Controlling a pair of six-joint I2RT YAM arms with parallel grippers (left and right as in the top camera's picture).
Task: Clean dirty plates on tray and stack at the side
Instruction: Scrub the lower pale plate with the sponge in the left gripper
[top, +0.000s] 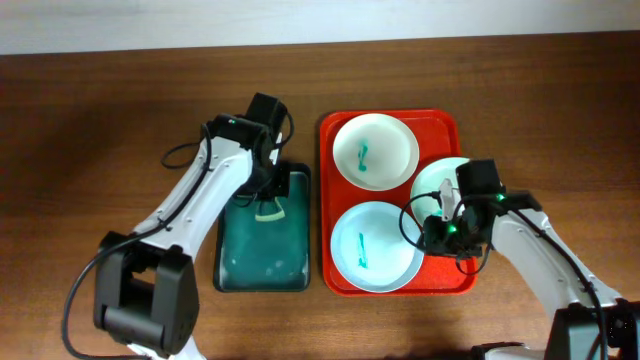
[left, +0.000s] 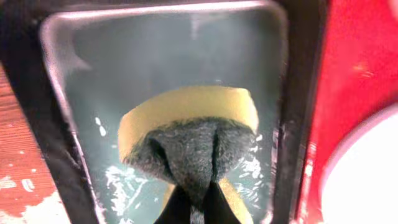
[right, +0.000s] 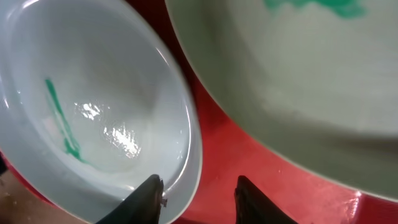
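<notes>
Three plates lie on the red tray (top: 440, 125): a far one (top: 375, 150) and a near one (top: 375, 245), both with teal smears, and a right one (top: 437, 178) partly hidden by my right arm. My right gripper (top: 440, 225) is open. In the right wrist view it (right: 199, 183) straddles the rim of the near plate (right: 93, 112), one finger inside the plate and one over the tray (right: 236, 143). Another smeared plate (right: 298, 81) lies beyond. My left gripper (top: 270, 190) is shut on a yellow sponge with a dark scouring pad (left: 186, 130), pinched between its fingers (left: 199, 190).
The dark green basin (top: 222, 270) with shallow water stands left of the tray, under the left gripper; its bottom (left: 155, 56) fills the left wrist view, with the tray (left: 354, 74) and a plate edge (left: 367, 180) at the right. The brown wooden table (top: 100, 120) surrounds them.
</notes>
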